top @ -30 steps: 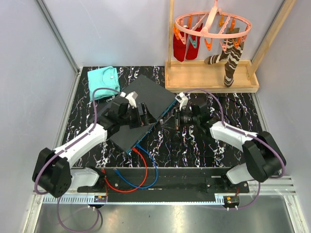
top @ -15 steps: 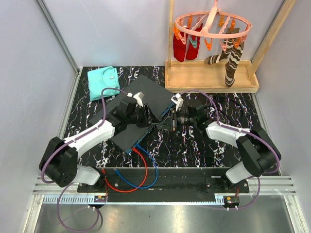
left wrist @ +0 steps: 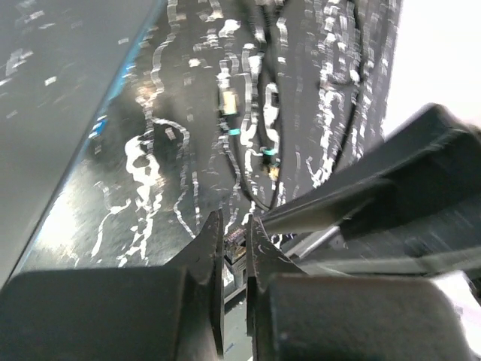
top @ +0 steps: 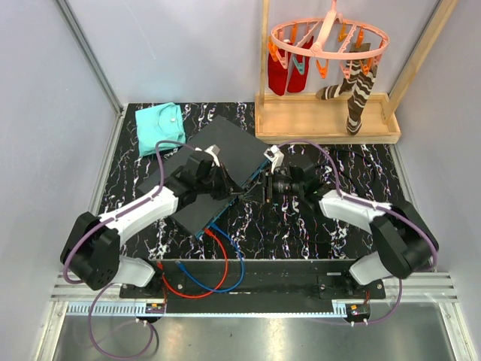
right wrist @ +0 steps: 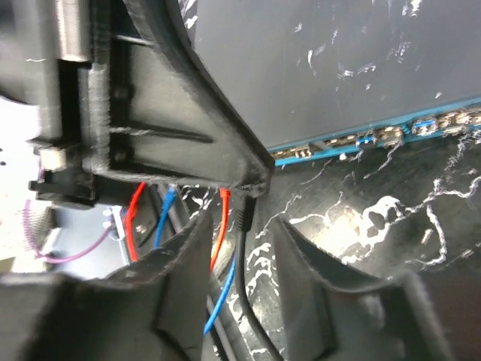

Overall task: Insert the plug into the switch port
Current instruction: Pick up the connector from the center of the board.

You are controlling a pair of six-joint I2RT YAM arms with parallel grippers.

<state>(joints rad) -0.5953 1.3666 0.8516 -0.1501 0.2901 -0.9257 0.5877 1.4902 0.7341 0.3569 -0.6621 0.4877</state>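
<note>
Switch (top: 218,150): one. Plug (left wrist: 237,244): one, clenched in left end effector (left wrist: 233,220); right end effector (right wrist: 239,226) released.

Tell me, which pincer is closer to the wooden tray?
Right. The right pincer sits short of the wooden tray, by its left corner; the left pincer is farther left, at the edge of the switch.

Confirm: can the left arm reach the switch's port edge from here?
Probably yes. Left fingers, shut on the black cable, hang just off the switch's teal port edge, nothing between. The right fingers, open around that cable, crowd it.
</note>
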